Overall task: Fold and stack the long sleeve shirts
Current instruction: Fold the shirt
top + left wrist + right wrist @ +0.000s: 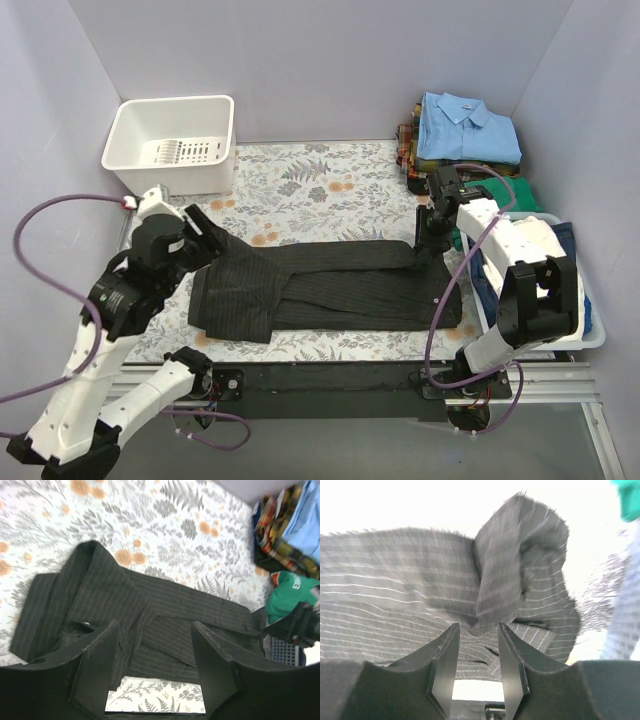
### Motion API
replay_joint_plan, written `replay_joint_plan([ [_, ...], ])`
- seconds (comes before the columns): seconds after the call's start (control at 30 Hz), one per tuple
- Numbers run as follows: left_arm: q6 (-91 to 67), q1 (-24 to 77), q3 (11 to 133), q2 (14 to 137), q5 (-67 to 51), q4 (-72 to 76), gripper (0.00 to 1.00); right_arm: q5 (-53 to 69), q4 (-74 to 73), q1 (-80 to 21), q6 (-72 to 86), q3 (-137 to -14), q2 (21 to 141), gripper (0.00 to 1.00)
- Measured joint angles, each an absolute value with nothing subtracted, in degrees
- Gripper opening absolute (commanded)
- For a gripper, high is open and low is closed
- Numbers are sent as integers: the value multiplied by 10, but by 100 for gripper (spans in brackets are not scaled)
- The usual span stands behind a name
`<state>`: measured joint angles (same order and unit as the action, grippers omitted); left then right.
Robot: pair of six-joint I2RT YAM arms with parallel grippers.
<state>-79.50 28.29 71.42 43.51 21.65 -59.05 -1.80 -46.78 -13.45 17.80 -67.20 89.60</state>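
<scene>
A black pinstriped long sleeve shirt (330, 290) lies folded into a long band across the floral table (300, 185). My left gripper (207, 232) hovers over the shirt's left end. In the left wrist view it (156, 652) is open, with only shirt (150, 615) and tablecloth showing between its fingers. At the shirt's right end my right gripper (430, 238) is low over the cloth. It (476, 647) is open, and a raised peak of the fabric (495, 580) stands just past its tips, not pinched. A folded light blue shirt (467, 130) lies on a plaid one (408, 145) at the back right.
A white basket (180, 140) stands at the back left. A green cloth (520, 195) lies behind the right arm. A pale bin (592, 335) with dark blue cloth sits along the right edge. Grey walls enclose the table on three sides.
</scene>
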Motion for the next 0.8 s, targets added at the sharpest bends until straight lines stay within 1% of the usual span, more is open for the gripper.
replay_joint_plan([
  [0.1,-803,283,674,475,192,-557,57,-34,-468,-135,179,-691,882,44],
  [0.27,-833,283,609,636,145,-515,56,-46,-467,-135,180,-705,871,43],
  [0.37,-845,283,587,703,121,-510,55,-44,-467,-135,181,-705,874,42],
  [0.53,-856,275,554,746,94,-498,54,-39,-465,-135,185,-705,876,42],
  [0.8,-859,206,488,816,46,-465,54,-28,-461,-135,191,-705,883,42],
])
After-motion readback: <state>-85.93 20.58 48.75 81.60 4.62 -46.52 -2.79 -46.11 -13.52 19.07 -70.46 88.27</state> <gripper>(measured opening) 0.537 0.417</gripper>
